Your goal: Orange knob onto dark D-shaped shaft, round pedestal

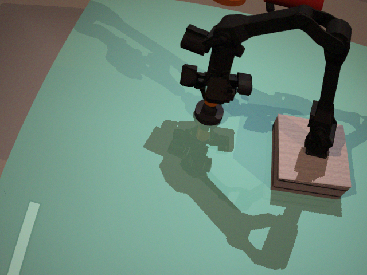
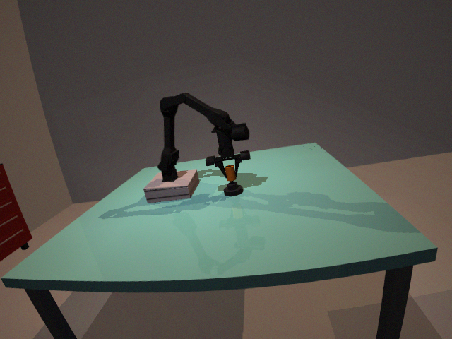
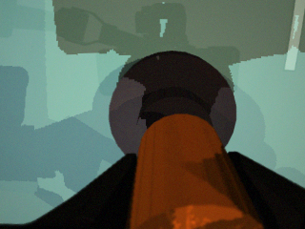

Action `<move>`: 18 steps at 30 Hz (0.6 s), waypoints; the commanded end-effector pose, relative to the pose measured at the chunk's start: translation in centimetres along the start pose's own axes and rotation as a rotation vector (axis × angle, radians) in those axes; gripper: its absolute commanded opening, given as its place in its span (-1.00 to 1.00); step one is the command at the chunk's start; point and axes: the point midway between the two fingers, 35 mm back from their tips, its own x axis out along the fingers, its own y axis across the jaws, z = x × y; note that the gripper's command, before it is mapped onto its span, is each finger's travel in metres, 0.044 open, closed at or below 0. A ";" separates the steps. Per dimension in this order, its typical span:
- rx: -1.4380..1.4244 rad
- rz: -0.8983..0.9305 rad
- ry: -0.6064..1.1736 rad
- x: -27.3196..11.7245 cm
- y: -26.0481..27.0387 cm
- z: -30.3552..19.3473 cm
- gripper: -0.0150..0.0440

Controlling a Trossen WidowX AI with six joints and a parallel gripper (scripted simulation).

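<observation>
The orange knob [image 1: 211,103] [image 2: 230,173] [image 3: 178,167] is held between the fingers of my gripper [image 2: 230,171], which is shut on it. The knob stands nearly upright, tilted slightly, over the middle of the round dark pedestal [image 1: 209,120] [image 2: 233,191] [image 3: 167,69]. In the exterior view a short dark piece shows between the knob's lower end and the pedestal's raised centre, so the knob is not down on the pedestal. The knob hides the shaft's top, and the flat sides of shaft and hole cannot be seen.
The arm's base stands on a pale wooden block [image 1: 296,168] [image 2: 167,193] on the green table [image 1: 89,192] [image 2: 145,251]. A pale strip [image 1: 24,234] lies on the table in the top view. A red cabinet [image 2: 10,219] stands beyond the table.
</observation>
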 end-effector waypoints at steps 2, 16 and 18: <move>-0.004 -0.001 0.000 0.0 0.2 0.1 -0.49; -0.004 -0.001 0.000 0.2 0.3 0.1 -0.49; -0.004 -0.001 0.000 0.2 0.2 0.1 -0.49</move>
